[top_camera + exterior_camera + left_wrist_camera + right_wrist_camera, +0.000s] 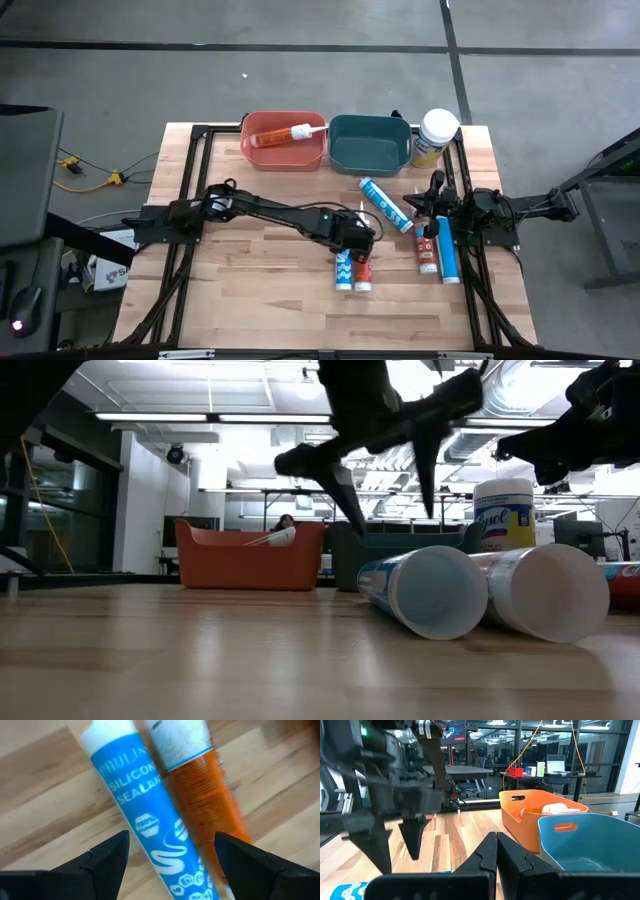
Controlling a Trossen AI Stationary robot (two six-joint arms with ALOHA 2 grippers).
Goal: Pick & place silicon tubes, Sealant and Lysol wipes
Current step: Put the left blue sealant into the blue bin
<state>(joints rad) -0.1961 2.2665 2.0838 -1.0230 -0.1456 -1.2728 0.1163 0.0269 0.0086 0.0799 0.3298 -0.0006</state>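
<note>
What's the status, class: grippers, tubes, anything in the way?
Left gripper open, above blue tube beside orange tube. Right gripper shut, idle at right edge. One tube already in orange bin. Nothing in the way.

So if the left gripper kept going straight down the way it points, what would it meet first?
Most likely the blue silicone tube, centred between the open left gripper's fingers; the orange tube lies close beside it, slightly off-line.

Blue tube (150,827), orange tube (210,785), orange bin (285,141), teal bin (369,145).
</note>
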